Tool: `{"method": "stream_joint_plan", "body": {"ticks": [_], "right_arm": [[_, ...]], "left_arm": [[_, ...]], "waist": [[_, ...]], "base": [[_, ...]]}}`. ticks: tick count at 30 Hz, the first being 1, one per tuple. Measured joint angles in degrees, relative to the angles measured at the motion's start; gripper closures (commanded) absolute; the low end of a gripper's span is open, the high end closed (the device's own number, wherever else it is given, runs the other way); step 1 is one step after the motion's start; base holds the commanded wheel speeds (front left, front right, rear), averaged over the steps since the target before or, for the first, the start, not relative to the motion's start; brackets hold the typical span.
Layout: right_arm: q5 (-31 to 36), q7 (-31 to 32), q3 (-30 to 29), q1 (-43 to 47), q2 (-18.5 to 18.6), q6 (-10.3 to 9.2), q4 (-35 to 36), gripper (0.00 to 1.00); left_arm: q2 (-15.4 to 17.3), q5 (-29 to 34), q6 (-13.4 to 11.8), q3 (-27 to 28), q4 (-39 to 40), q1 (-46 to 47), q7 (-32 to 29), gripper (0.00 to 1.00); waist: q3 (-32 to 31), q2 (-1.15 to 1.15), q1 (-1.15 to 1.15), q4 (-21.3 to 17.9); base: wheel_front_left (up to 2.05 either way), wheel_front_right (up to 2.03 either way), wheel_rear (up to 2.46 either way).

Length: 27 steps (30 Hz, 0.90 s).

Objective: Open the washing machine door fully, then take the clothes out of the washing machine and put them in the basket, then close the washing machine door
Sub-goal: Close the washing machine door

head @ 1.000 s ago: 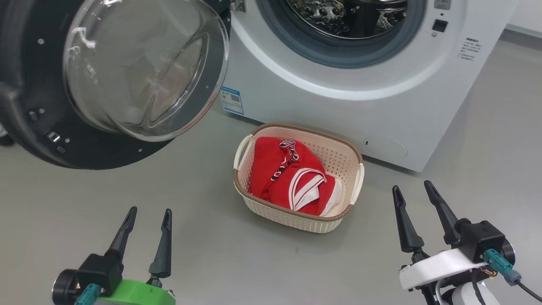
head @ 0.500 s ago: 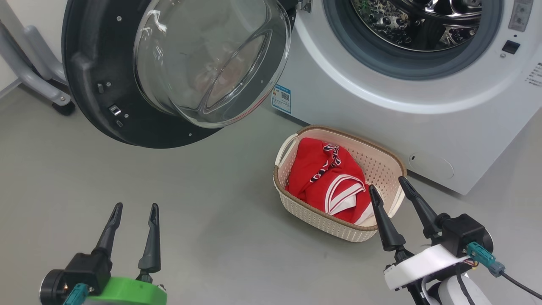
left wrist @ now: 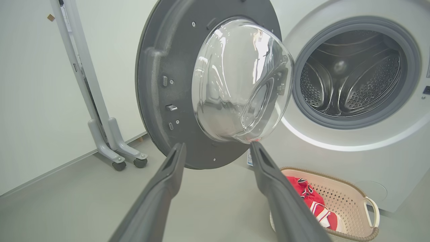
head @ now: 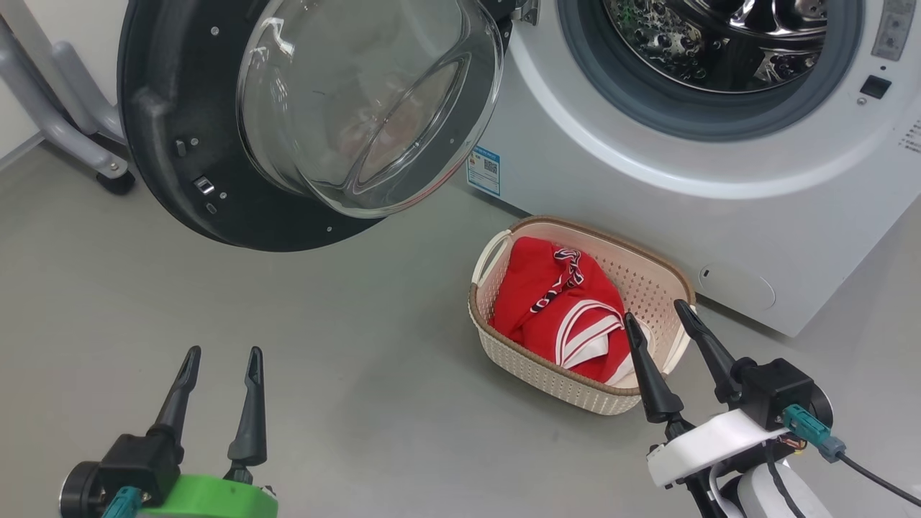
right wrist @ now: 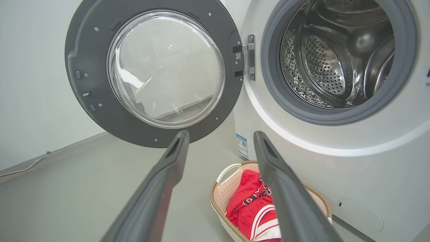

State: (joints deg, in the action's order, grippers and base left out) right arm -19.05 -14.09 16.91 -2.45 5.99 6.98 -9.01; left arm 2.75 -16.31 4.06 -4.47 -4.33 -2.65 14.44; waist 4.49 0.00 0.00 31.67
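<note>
Bright red jersey clothes (head: 554, 309) lying in small cream perforated plastic basket (head: 651, 272), just beyond tips of right gripper (head: 656, 311) (spread wide, empty). Likewise wide, empty: left gripper (head: 223, 351), well apart leftward. Round glossy black washing machine door (head: 165, 144) open.

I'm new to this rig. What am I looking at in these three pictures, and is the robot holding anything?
It is a wheeled robot with two arms, each ending in a two-fingered gripper. The head view looks down from its head: the left gripper is at lower left, the right gripper at lower right. The other two pictures come from wrist cameras, looking along each gripper's own fingers. Ahead stands a white washer with its door swung open and its drum looking empty. On the floor sits a basket holding red clothes. Both grippers are open and hold nothing.
</note>
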Motion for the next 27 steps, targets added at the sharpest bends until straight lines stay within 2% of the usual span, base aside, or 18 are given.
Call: {"method": "stream_joint_plan", "body": {"ticks": [27], "right_arm": [[-2.0,0.0,1.7,-0.7,0.4,0.01,-1.7,0.0]], "left_arm": [[0.0,0.2,0.0,0.2,0.6,-1.2,0.0,0.0]], "waist": [[-0.5,0.0,0.0,-0.2]], "base": [[0.0,0.0,0.0]]}}
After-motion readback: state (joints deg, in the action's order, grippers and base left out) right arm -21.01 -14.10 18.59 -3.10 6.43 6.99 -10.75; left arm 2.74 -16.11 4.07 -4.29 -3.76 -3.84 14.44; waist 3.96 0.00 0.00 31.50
